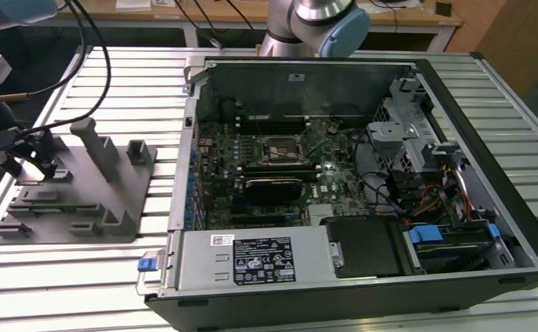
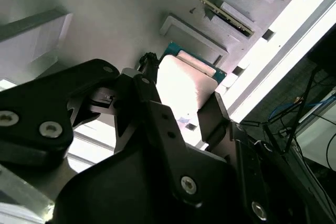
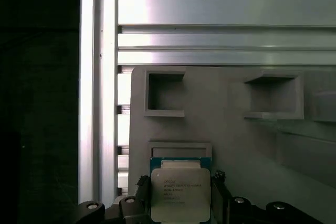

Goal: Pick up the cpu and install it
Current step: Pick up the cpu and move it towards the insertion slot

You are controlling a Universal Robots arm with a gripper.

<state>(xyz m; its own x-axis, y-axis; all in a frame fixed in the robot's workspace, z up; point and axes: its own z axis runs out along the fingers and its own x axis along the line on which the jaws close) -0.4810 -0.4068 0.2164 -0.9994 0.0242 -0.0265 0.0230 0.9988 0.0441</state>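
We see the hand (image 3: 180,182) clamped on the cpu (image 3: 180,196), held flat, lid up, longer sides along the fingers (image 3: 143,191), at the grey block (image 3: 236,145).

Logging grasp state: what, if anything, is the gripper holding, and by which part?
The cpu, pinched by two opposite side edges between the fingers of the gripper, at the grey fixture block.

An open computer case (image 1: 343,304) lies on the slatted metal table (image 1: 140,69), its motherboard (image 1: 279,166) exposed. At the exterior view's left, the gripper (image 1: 31,168) hangs over a grey fixture block (image 1: 126,194).
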